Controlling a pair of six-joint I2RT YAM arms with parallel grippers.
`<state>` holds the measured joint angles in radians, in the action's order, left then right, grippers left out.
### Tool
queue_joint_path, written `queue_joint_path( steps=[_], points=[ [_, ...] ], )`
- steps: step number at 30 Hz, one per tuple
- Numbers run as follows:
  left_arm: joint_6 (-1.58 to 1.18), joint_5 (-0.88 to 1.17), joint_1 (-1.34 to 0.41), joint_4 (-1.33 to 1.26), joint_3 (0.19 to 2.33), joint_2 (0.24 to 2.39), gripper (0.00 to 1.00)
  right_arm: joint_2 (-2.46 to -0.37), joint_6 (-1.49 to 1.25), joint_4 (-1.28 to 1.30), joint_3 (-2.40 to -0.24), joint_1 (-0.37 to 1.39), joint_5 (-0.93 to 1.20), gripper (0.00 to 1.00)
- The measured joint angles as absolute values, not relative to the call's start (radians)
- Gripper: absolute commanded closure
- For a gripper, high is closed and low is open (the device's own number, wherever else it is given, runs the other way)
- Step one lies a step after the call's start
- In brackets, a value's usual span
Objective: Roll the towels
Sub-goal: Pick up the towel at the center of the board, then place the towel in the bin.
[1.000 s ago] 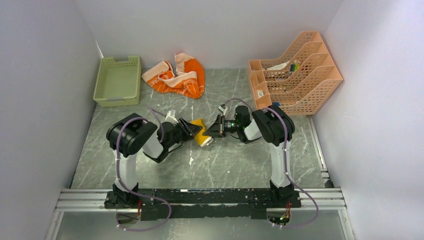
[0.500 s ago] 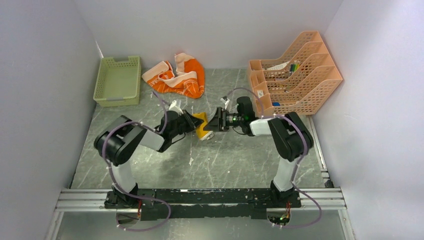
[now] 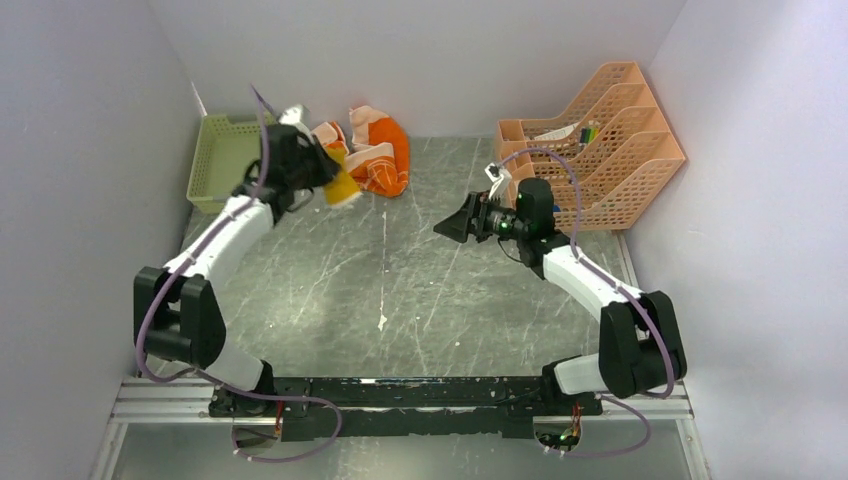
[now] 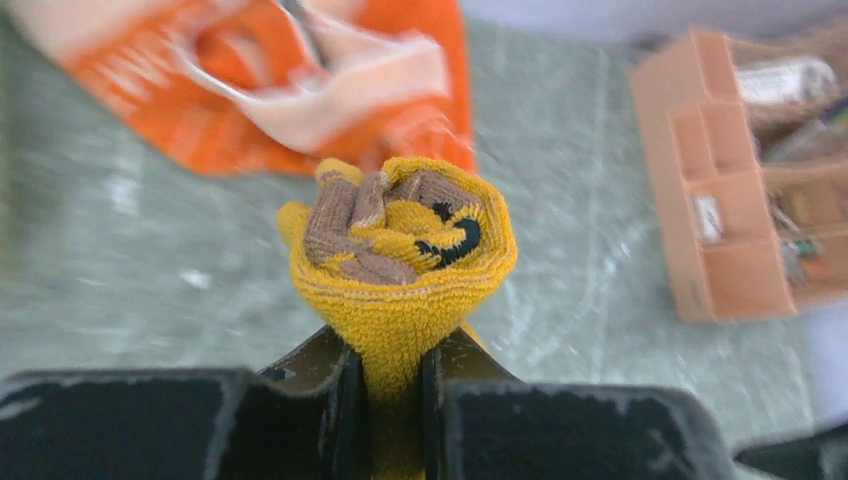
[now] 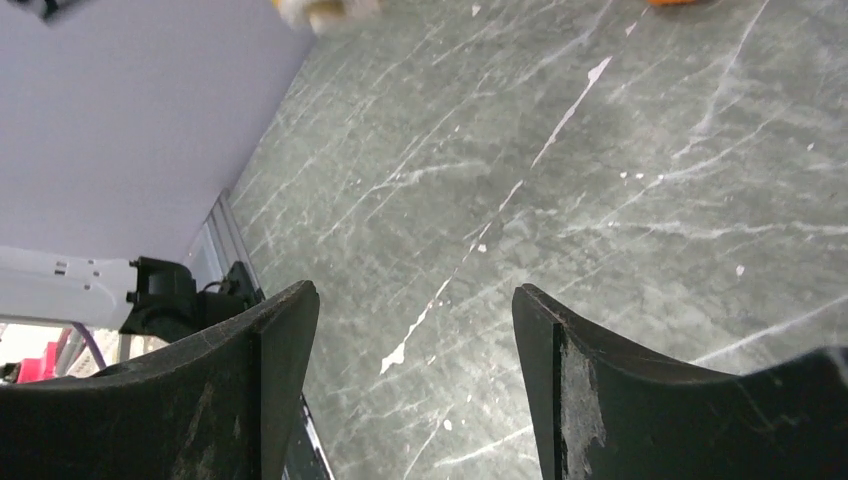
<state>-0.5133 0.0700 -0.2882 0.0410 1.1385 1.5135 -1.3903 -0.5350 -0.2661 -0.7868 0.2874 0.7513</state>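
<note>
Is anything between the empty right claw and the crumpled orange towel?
Nothing visible. Only bare grey table lies between the open right gripper and the crumpled orange printed towel. The left gripper, holding the rolled mustard-yellow towel, is beyond it.

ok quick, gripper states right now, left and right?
Left gripper: closed on the rolled mustard-yellow towel.
Right gripper: open, holding nothing.

Basket (image 3: 231, 203) back left, file rack (image 3: 603, 172) back right; large towel (image 3: 381, 153) between, small towel (image 3: 342, 187) apparently just before it.
</note>
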Motion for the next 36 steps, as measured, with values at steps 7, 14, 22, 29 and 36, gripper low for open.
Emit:
queue_joint_path(
  steps=[7, 14, 22, 29, 36],
  points=[
    [-0.246, 0.093, -0.011, 0.349, 1.6, 1.663, 0.93, -1.323, -0.546, -0.263, -0.658, 0.295, 0.768, 0.29],
    [-0.026, 0.152, 0.174, 0.425, 2.115, 2.101, 0.93, -1.244, -0.545, -0.196, -0.591, 0.379, 0.766, 0.28],
    [0.06, 0.167, 0.265, 0.351, 2.216, 2.399, 0.93, -1.137, -0.507, -0.136, -0.566, 0.459, 0.732, 0.28],
    [0.117, 0.152, 0.278, 0.316, 2.307, 2.585, 0.93, -1.126, -0.482, -0.084, -0.534, 0.469, 0.707, 0.28],
    [0.162, 0.109, 0.276, 0.275, 2.339, 2.611, 0.93, -1.128, -0.472, -0.084, -0.524, 0.472, 0.707, 0.28]
  ],
)
